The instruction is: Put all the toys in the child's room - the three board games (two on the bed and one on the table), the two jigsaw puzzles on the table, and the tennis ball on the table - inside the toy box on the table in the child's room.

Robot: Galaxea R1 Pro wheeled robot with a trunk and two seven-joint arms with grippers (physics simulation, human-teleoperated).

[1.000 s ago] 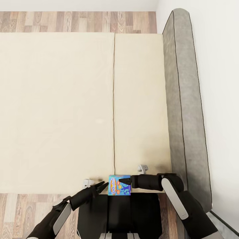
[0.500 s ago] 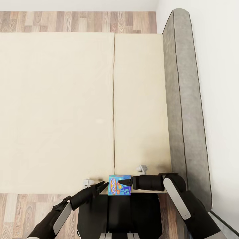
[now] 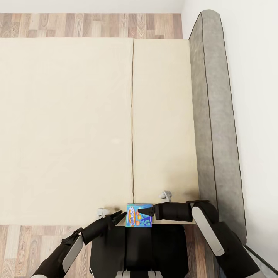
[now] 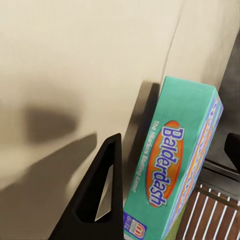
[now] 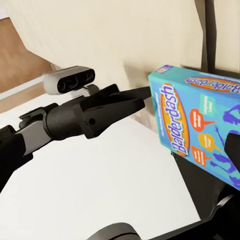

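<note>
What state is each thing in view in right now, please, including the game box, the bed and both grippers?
Board game: blue Balderdash box, lifted off the mattress, at the bed's near edge.
Right gripper: fingertips on the box's right side, apparently gripping it.
Left gripper: beside the box's left edge; contact unclear.
Bed: beige mattress bare, nothing lying on it.
Headboard: grey, against the white wall.
</note>
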